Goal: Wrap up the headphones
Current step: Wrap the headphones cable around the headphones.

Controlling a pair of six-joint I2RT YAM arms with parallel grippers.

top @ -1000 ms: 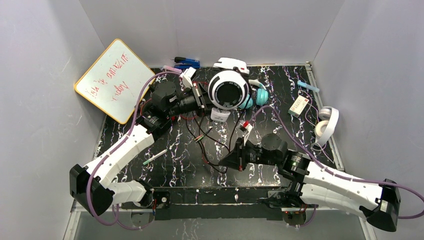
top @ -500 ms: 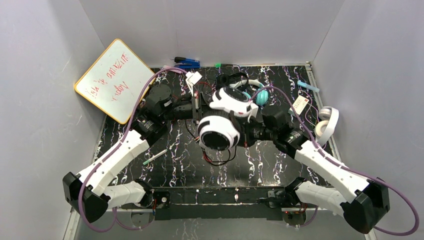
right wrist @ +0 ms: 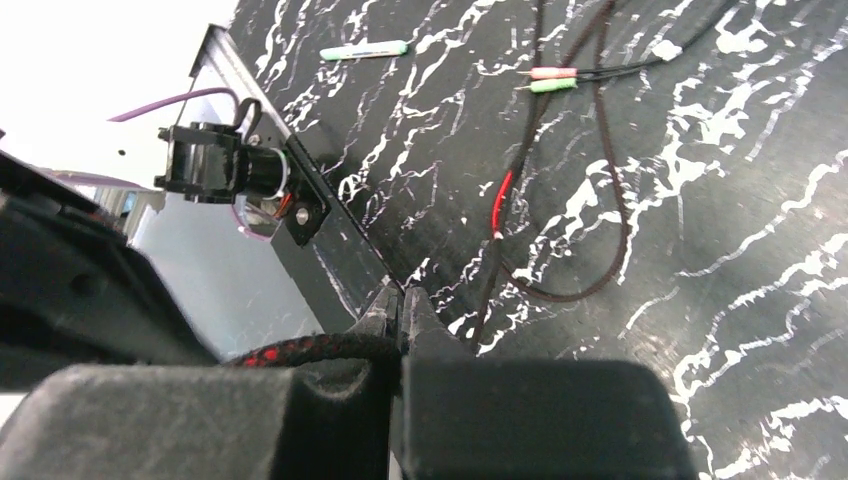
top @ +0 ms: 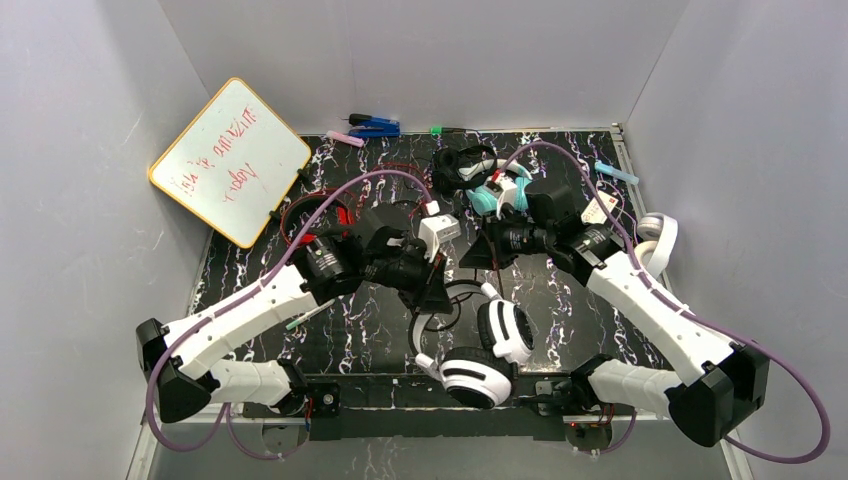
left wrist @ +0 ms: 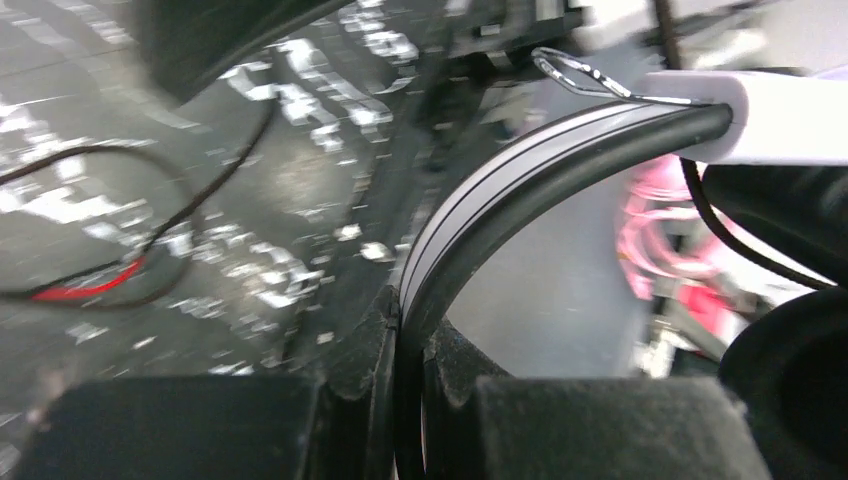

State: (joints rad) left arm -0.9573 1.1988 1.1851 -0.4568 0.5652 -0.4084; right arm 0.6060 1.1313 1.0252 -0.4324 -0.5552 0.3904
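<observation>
The white-and-black headphones [top: 488,352] hang by the table's near edge, cups low, one facing up. My left gripper [top: 437,293] is shut on their black-and-white headband [left wrist: 520,170], which runs between the pads. My right gripper [top: 468,258] is shut on their black cord flecked with red [right wrist: 310,349]. More of that cord loops on the table [right wrist: 600,190], ending in pink and green plugs [right wrist: 550,79]. Red headphones [top: 318,213] lie partly behind the left arm. Small black headphones [top: 460,163] and teal ones [top: 488,197] sit at the back. White headphones [top: 655,246] lie at the right edge.
A whiteboard [top: 230,160] leans against the left wall. A blue tool [top: 375,127] and a pink piece [top: 347,139] lie at the back edge. A green pen [top: 310,313] is under the left arm. A light blue marker [top: 615,172] and a white box [top: 598,212] sit back right.
The left arm carried the white-and-black headphones from the back centre down to the near edge. The right arm swung from the front up to the middle right, still gripping the cord.
</observation>
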